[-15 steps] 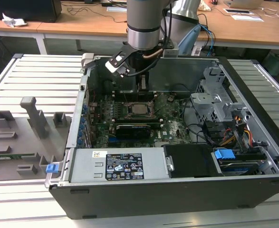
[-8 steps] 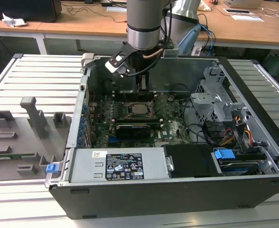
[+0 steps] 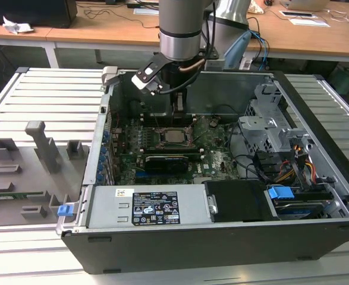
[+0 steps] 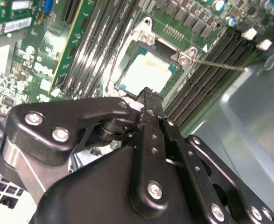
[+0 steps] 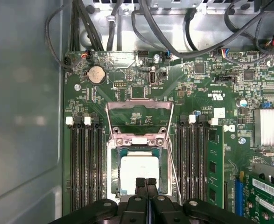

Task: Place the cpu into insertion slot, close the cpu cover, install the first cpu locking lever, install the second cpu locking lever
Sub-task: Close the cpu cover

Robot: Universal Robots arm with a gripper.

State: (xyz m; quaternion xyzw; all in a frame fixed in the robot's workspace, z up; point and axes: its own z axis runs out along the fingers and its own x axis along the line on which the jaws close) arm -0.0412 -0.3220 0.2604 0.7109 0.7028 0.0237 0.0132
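Note:
The cpu (image 5: 139, 169) lies flat in the insertion slot (image 5: 109, 186) on the green motherboard (image 5: 137, 88), its pale face not covered by the cpu cover (image 5: 139, 140). The grey cover frame stands open, off the chip. One thin wire lever (image 4: 221, 65) sticks out sideways from the socket corner, and the open cover frame stands off the board behind the socket. My gripper (image 5: 146, 183) is shut with nothing between its black fingers and hangs over the chip's near edge. In the exterior view the gripper (image 3: 177, 113) sits just behind the cpu (image 3: 174, 136).
Black memory slots (image 5: 85, 163) flank the socket on both sides. Cables (image 5: 174, 28) run along the case wall. A drive cage (image 3: 275, 124) and power supply (image 3: 144, 208) fill the case at the exterior view's right and front. A grey fixture tray (image 3: 25, 172) lies outside at its left.

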